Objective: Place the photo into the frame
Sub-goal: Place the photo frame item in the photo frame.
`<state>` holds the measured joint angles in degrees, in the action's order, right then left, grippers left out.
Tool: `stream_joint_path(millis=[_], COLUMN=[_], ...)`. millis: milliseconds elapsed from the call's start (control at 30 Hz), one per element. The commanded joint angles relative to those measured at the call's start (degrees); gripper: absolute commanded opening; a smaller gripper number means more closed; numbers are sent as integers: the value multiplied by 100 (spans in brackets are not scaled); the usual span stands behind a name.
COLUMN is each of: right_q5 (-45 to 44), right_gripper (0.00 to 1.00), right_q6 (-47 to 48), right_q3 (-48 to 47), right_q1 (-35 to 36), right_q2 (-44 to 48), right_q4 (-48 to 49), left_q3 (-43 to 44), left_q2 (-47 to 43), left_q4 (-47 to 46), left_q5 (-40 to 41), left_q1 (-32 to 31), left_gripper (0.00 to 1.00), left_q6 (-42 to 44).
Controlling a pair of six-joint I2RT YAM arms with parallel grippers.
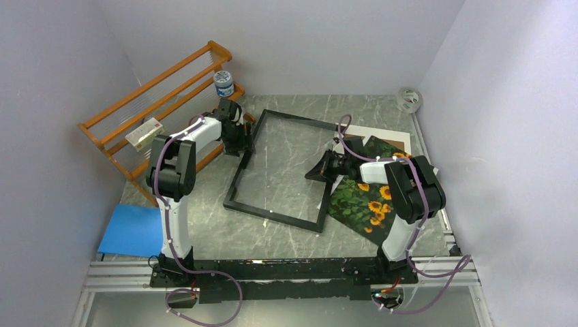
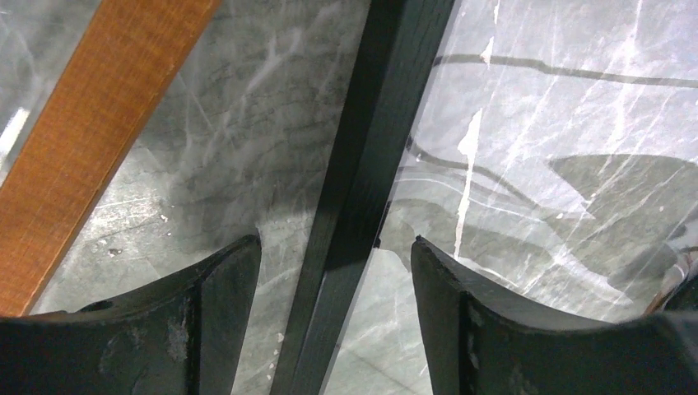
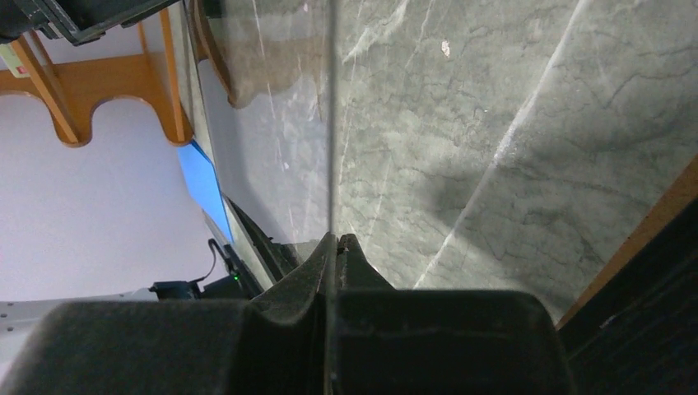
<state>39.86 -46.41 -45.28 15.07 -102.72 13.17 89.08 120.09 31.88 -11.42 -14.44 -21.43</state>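
One released left end effector [image 2: 335,247] straddles the frame [image 2: 370,123] at 9 o'clock, likely for bracing. Right end effector [image 3: 337,239] clamps the clear pane [image 3: 331,123] at 3 o'clock.

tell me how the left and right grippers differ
Left gripper is open, fingers astride the frame's left rail with gaps either side; right gripper is shut, pinching the edge of a clear pane. Left gripper works at the frame's left side, right gripper at its right side, by the photo. Both have black fingers.
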Motion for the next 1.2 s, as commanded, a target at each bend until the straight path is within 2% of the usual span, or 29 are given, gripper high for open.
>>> stream_joint_path(millis=[0,300,533,967,1033,1167], right_q5=[-203,-200,-362,-190,-202,-293], right_gripper=[0,0,0,0,8,31], right_q6=[353,390,568,532,552,577], right_q3=[-113,-93,-91,-94,-127,-219], right_q1=[-22,-23,-14,12,11,5], right_q2=[275,154,227,165,165,257], right_q4=[-158,-72,-216,-114,-166,-351], left_q3=[101,80,83,110,125,178], left_q2=[213,226,278,277,269,241], left_q4=[-42,-47,-21,42,44,98], left_q5=[-202,-197,-182,-32,-42,29], left_q1=[-15,-15,-15,-15,-15,-15], left_gripper=[72,68,57,59,59,59], left_q6=[139,145,139,187,200,184])
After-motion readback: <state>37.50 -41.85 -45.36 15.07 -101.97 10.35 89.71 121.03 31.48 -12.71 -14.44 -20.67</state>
